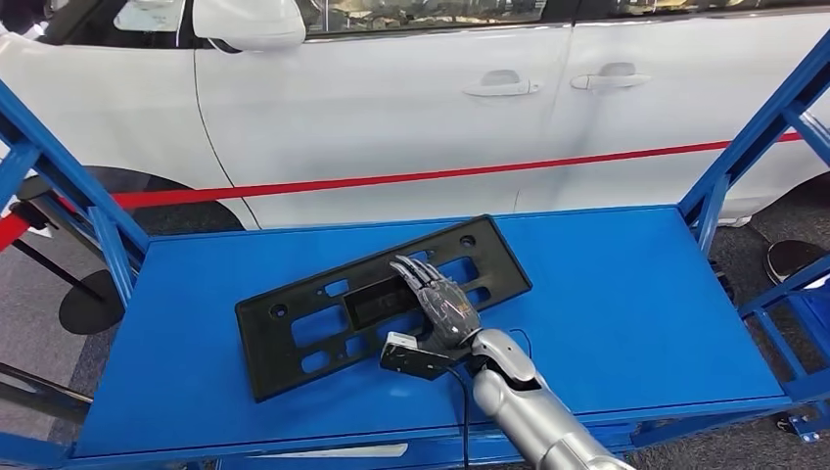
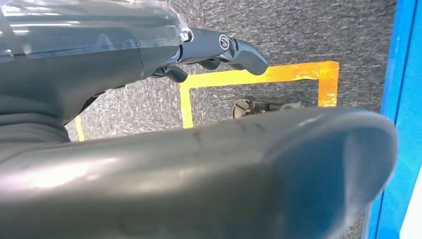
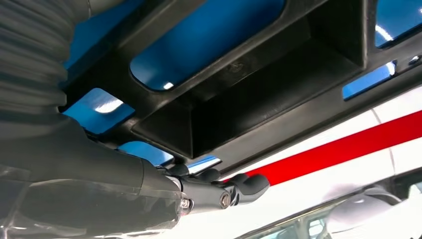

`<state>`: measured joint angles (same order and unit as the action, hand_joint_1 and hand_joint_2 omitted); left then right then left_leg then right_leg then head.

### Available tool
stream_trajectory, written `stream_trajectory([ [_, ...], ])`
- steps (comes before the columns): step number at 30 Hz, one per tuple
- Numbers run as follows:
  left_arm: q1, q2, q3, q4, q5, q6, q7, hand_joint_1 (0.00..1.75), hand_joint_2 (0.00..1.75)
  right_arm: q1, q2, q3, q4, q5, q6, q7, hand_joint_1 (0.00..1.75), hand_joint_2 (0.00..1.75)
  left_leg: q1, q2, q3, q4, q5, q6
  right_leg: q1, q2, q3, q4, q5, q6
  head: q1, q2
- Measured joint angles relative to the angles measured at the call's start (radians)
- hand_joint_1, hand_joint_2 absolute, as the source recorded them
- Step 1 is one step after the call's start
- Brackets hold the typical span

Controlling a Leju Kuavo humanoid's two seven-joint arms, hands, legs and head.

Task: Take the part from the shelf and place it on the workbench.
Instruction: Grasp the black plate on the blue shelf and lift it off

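Note:
A flat black plastic part (image 1: 323,313) with several cut-outs is held slanted above the blue table top (image 1: 626,313). My right hand (image 1: 442,304) reaches in over the part's near edge, its fingers stretched out flat over the part's right half and gripping it with the thumb. Seen from the right wrist, the part (image 3: 278,84) is very close, with blue showing through its holes and the dark fingers (image 3: 224,191) straight beside it. My left hand (image 2: 99,64) hangs over grey carpet beside the blue frame and holds nothing; its fingers (image 2: 234,50) are loosely bent.
A white car (image 1: 391,108) with a red stripe stands close behind the table. Blue slanted frame posts rise at the left (image 1: 69,196) and right (image 1: 754,137) ends. A black round base (image 1: 93,299) sits on the floor at left. Yellow tape (image 2: 259,77) marks the carpet.

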<state>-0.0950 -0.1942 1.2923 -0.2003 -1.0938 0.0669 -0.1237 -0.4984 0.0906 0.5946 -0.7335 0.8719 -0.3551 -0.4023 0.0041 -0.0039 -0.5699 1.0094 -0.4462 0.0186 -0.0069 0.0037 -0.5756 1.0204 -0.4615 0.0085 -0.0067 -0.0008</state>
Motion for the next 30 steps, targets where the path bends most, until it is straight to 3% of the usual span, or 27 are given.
stream_trajectory([
  [1, 0.0, 0.0, 0.002, 0.0, 0.002, 0.001, -0.001, 0.0, 0.0, -0.015, 0.007, 0.0, 0.027, -0.002, -0.008, -0.007, 1.75, 1.75, -0.002, 0.0, -0.002, 0.001, -0.001, -0.004, 0.001, 0.001, 0.0, -0.005, 0.0, -0.001, 0.0, 0.0],
  [5, 0.0, 0.0, 0.009, 0.0, 0.009, 0.003, -0.005, 0.0, 0.0, -0.058, 0.034, -0.002, 0.111, -0.007, -0.044, -0.033, 1.75, 1.75, 0.0, 0.0, 0.001, -0.005, 0.001, 0.004, 0.003, 0.002, 0.001, -0.01, 0.005, -0.005, -0.001, 0.0],
  [11, 0.0, 0.0, 0.021, 0.0, 0.016, 0.005, -0.008, 0.0, 0.0, -0.095, 0.053, -0.005, 0.181, -0.011, -0.062, -0.045, 1.75, 1.75, 0.004, 0.0, 0.005, -0.01, 0.004, -0.012, 0.008, 0.001, 0.001, -0.006, 0.002, -0.015, -0.001, 0.0],
  [15, 0.0, 0.0, 0.025, 0.0, 0.019, 0.009, -0.009, 0.0, 0.0, -0.107, 0.054, -0.007, 0.202, -0.017, -0.076, -0.056, 1.75, 1.75, 0.006, 0.0, 0.005, -0.01, 0.004, -0.017, 0.009, 0.001, 0.001, -0.006, 0.002, -0.016, -0.001, 0.0],
  [30, -0.001, 0.0, 0.029, 0.0, 0.018, 0.011, -0.02, 0.0, 0.0, -0.126, 0.054, -0.024, 0.225, -0.049, -0.124, -0.08, 1.75, 1.75, 0.005, 0.0, 0.004, -0.005, 0.002, -0.018, 0.008, 0.002, 0.004, -0.007, 0.003, -0.015, -0.001, 0.0],
])
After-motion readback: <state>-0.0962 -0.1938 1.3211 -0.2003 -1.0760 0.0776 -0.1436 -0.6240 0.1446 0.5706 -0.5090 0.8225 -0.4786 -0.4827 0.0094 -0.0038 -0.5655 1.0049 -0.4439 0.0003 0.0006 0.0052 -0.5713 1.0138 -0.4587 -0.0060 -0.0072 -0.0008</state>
